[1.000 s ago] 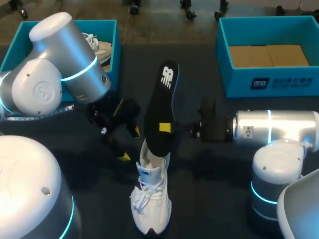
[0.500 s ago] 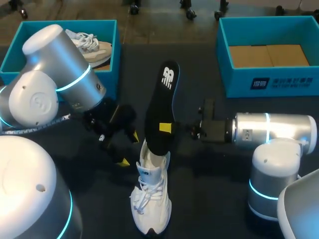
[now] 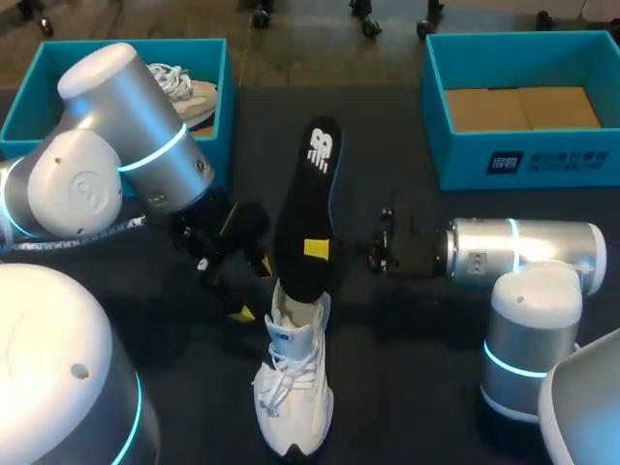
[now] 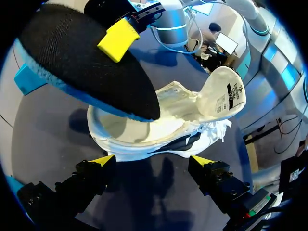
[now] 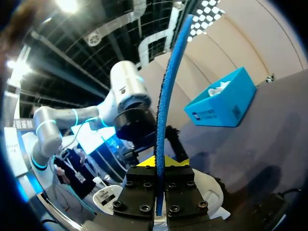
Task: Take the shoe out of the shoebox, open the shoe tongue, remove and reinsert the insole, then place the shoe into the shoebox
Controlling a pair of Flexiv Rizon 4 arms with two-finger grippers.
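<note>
A white shoe (image 3: 291, 392) stands on the dark table, toe toward the front edge. A black insole with a blue rim (image 3: 308, 203) rises from its opening, tilted away. My right gripper (image 3: 318, 249) is shut on the insole's middle; in the right wrist view the insole's blue edge (image 5: 168, 91) runs up from between the right gripper's (image 5: 160, 166) closed fingers. My left gripper (image 3: 252, 288) stands open just left of the shoe's heel. In the left wrist view the left gripper (image 4: 153, 161) faces the shoe's side (image 4: 163, 132), its tongue (image 4: 224, 96) folded out, with the insole (image 4: 82, 62) above.
A blue shoebox (image 3: 29, 107) at the back left holds a second shoe (image 3: 189, 92). Another blue shoebox (image 3: 465, 155) at the back right has cardboard in it. My left arm's large joints (image 3: 126, 145) hang over the table's left side.
The insole has leaned slightly to the left as my right arm shifted left. My left arm swung a little, its gripper staying open beside the shoe's heel.
</note>
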